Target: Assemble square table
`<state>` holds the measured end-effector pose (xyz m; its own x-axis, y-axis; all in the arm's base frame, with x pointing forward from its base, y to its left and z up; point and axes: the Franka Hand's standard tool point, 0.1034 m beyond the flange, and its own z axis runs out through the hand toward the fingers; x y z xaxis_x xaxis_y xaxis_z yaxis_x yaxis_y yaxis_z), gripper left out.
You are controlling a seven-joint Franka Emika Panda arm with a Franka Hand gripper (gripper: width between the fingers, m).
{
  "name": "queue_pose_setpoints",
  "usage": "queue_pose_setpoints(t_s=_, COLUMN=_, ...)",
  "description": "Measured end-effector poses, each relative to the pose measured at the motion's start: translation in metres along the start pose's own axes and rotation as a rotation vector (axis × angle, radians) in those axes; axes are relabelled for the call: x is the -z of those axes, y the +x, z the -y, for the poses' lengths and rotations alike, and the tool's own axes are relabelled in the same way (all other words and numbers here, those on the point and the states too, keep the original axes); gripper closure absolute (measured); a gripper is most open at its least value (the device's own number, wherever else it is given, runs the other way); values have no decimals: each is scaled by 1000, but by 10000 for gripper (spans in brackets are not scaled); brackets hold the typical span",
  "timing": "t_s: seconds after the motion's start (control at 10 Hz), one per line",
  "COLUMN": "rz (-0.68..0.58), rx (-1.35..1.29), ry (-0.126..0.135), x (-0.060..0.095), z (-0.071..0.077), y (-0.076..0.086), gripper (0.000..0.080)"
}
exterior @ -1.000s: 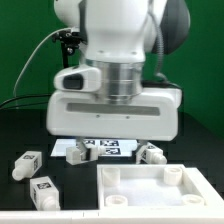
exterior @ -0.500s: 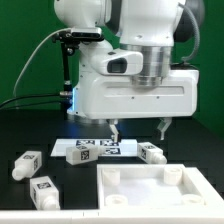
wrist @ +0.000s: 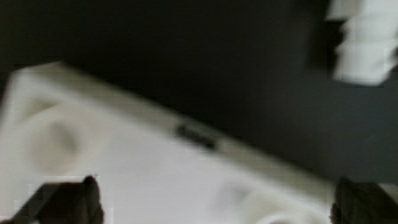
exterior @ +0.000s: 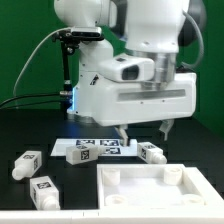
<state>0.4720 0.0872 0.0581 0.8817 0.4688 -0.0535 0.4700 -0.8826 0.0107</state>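
**Hazard.** The gripper (exterior: 144,131) hangs empty at centre right of the exterior view, its jaws spread wide. The tabletop (exterior: 150,186) lies underside up at lower right, and the wrist view shows its rim between the jaws. If the descent is off-centre, a fingertip (wrist: 71,198) may land on the centre-right leg rather than astride it and shove the leg. The tabletop lies close by and may be knocked.

**Count.**
- Tabletops: one.
- Legs visible: four, including the left-edge leg (exterior: 27,164) and the lower-left leg (exterior: 43,190).
- Marker boards: one marker board (exterior: 95,150).
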Motion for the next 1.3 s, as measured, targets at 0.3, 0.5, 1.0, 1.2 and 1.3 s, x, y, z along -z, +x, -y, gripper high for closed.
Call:
queue_pose_setpoints(t_s=0.3, rz=7, rx=23, ry=4, x=-2, z=0, y=-2, gripper=151)
queue_pose_setpoints(t_s=0.5, rz=42, rx=-120, ry=16, x=-19, z=24, y=-21, gripper=151)
queue_pose_setpoints(t_s=1.0, rz=59, rx=-112, ry=25, x=-44, z=47, y=-39, gripper=180)
queue_pose_setpoints(t_s=1.2, rz=60, rx=-112, ry=25, x=-44, z=47, y=-40, gripper=358)
queue_pose_setpoints(t_s=1.3, rz=60, rx=-99, ry=24, x=-44, z=47, y=-40, gripper=521)
